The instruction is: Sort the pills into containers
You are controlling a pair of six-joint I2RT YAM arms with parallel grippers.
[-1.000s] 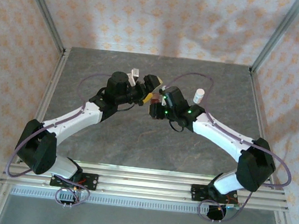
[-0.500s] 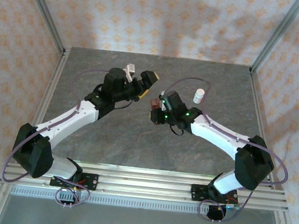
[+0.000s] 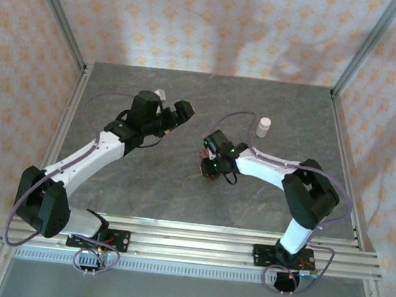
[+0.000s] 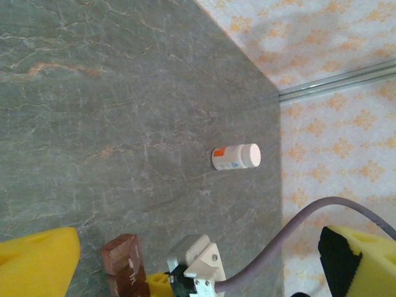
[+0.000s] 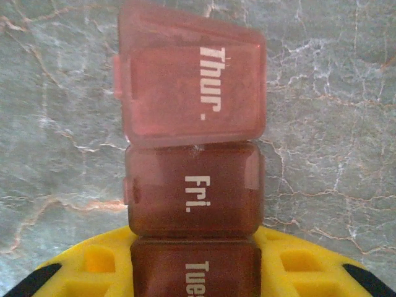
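The containers [image 5: 193, 154] are a reddish-brown strip of joined compartments, with lids marked Thur., Fri. and Tue. My right gripper [image 5: 195, 263] is shut on the strip's near end, a yellow pad on either side. The Thur. lid looks paler and larger than the others. From above, the right gripper [image 3: 211, 162] holds the strip [image 3: 211, 172] low over the table's middle. My left gripper [image 3: 178, 113] hangs open and empty to the upper left of it. Its yellow fingers [image 4: 37, 260] stand wide apart, with the strip [image 4: 127, 263] between them further off. No pills are in view.
A small white bottle [image 3: 263, 126] stands upright at the back right of the grey stone-patterned table [image 3: 145, 178]; it also appears in the left wrist view [image 4: 236, 156]. Aluminium frame posts and patterned walls enclose the table. The right arm's purple cable [image 4: 297, 235] loops nearby.
The left gripper has drawn back to the left, away from the strip. The right gripper has carried the strip nearer and lower, toward the table's middle.
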